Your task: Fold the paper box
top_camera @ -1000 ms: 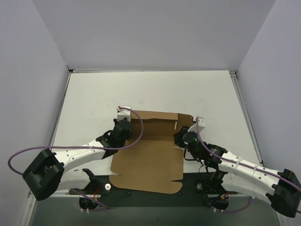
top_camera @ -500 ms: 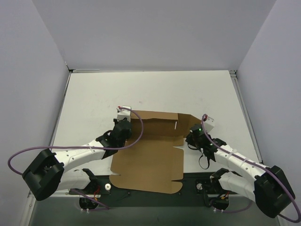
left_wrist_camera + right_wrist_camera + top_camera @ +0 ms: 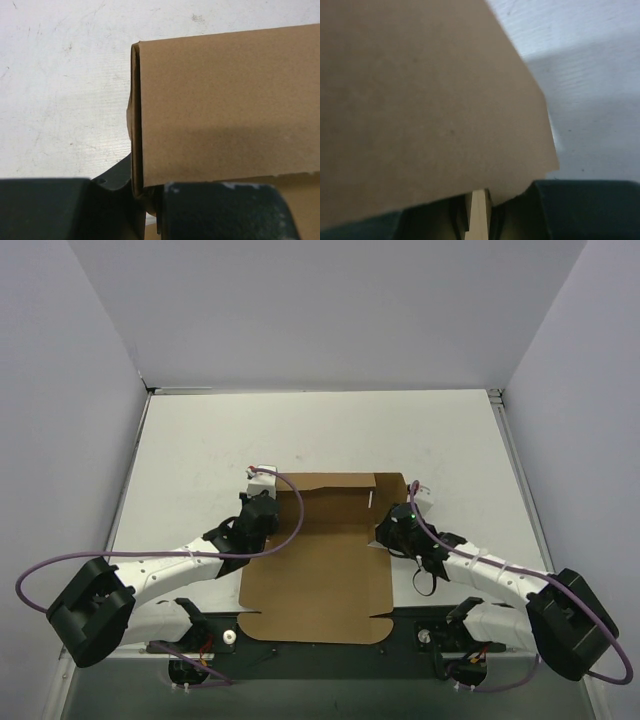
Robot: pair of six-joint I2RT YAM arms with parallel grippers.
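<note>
On the left, the left claw is pinched narrow on the left end of the raised far wall of the paper box. The left wrist view shows a doubled cardboard edge between its fingers, probably so that the fold does not spring open. The box lies in the middle of the white counter, with its large panel flat and near the arm bases. On the right, the right claw is closed narrow on a cardboard flap at the far right corner, apparently to stand it upright.
</note>
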